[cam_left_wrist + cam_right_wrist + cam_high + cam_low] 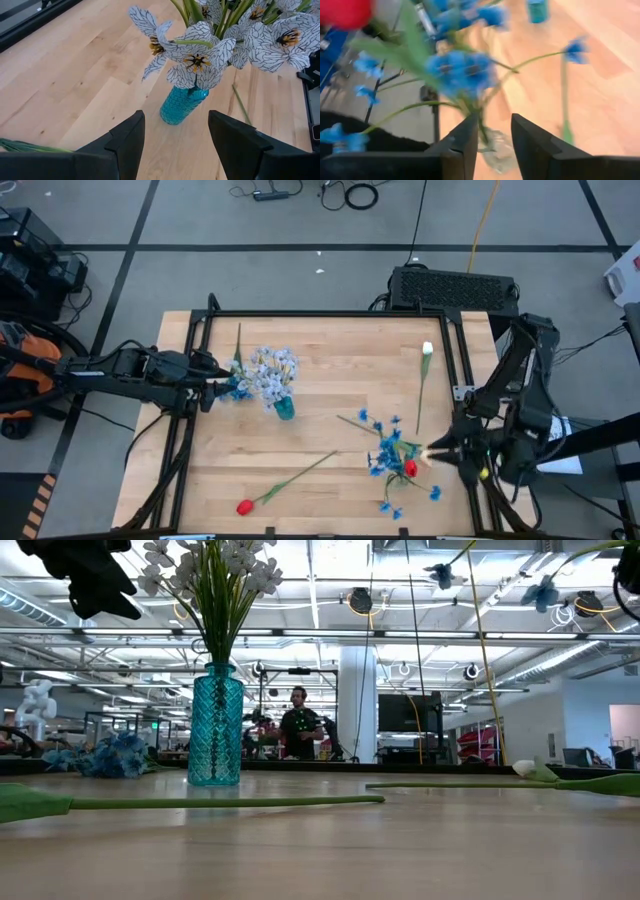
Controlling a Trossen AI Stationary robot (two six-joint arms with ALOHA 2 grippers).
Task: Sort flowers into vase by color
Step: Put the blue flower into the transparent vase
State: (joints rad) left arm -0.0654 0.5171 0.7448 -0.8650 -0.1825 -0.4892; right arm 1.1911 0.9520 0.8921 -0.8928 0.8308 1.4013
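Right gripper [432, 450] at table's 4 o'clock, fingers narrowly parted, empty, beside a bright blue spray bunch [392, 452], red tulip [410, 468] mixed in. White tulip bud [427, 349] lying at 1 o'clock of that bunch. Second red tulip [245, 506] flat at table's 7 o'clock. Left gripper [212, 390] at 9 o'clock, partly open, holding nothing, just beside teal vase [284, 408] with pale blue-white sprays [270, 370]. Loose blue flowers [238, 388] between gripper and vase.
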